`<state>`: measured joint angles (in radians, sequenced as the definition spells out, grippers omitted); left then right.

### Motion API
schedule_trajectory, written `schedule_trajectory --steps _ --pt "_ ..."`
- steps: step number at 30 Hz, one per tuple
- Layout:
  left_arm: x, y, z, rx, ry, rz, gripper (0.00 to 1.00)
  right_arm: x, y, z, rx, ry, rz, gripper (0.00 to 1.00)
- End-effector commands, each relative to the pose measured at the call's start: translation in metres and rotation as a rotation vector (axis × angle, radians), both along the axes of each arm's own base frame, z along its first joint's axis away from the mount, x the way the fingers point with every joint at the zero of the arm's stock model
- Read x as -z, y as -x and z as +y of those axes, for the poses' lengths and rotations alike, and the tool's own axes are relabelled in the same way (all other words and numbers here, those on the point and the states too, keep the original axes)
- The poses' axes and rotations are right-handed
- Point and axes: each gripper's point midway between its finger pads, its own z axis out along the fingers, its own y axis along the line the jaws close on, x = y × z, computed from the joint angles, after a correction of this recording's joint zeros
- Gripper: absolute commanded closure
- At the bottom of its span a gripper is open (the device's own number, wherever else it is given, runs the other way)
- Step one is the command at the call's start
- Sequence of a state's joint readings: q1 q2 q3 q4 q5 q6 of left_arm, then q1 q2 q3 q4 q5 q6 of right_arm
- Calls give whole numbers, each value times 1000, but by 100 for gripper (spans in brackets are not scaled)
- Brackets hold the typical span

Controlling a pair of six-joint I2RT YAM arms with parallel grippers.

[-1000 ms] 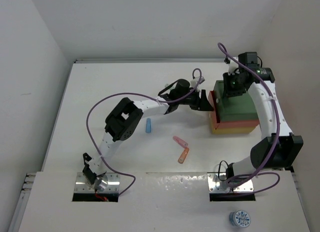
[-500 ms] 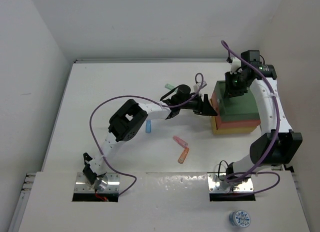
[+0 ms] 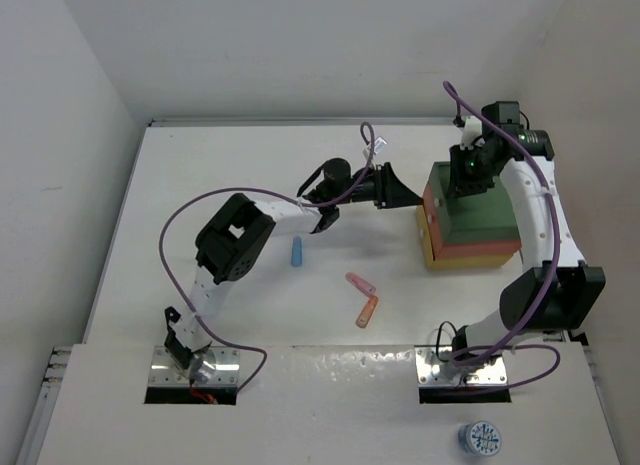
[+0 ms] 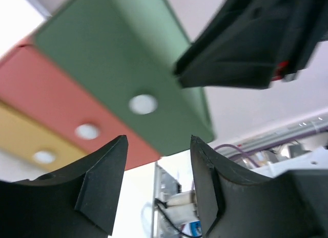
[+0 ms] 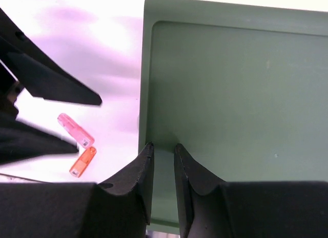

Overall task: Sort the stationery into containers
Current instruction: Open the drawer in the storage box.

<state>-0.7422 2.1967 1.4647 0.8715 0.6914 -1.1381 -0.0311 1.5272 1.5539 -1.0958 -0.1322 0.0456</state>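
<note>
Left gripper (image 3: 400, 192), jaws apart and empty, faces the stack's side; right gripper (image 3: 468, 175), fingers (image 5: 136, 181) nearly together, sits at a corner of the green tray (image 3: 490, 220), gripping or not I cannot tell, probably to unstack it. Three trays: green over red-orange (image 4: 51, 89) over yellow (image 4: 20, 138). Three markers lie loose on the table (image 3: 200, 185): blue (image 3: 297, 251), pink (image 3: 360, 283), orange (image 3: 367, 311).

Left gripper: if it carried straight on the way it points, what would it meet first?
Most likely the side wall of the green tray on top of the stack, which the open left gripper faces. Depth is unclear, so it could be the red-orange tray just beneath.
</note>
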Motion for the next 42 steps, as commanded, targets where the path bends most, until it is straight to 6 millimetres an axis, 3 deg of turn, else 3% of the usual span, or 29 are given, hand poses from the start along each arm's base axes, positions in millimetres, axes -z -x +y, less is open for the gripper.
schedule_trajectory --steps 1,12,23,37,42 --pt "-55 18 -11 44 126 -82 41 4 23 6 8 -31 70 78" --pt "-36 16 -37 42 94 -62 40 14 52 5 17 -38 115 78" --pt "-12 6 -46 14 61 -43 41 18 55 3 23 -44 131 78" --pt "-20 0 -54 12 90 -66 44 23 60 2 30 -49 144 78" --pt "-20 6 -59 27 83 -73 46 26 63 3 34 -56 150 78"
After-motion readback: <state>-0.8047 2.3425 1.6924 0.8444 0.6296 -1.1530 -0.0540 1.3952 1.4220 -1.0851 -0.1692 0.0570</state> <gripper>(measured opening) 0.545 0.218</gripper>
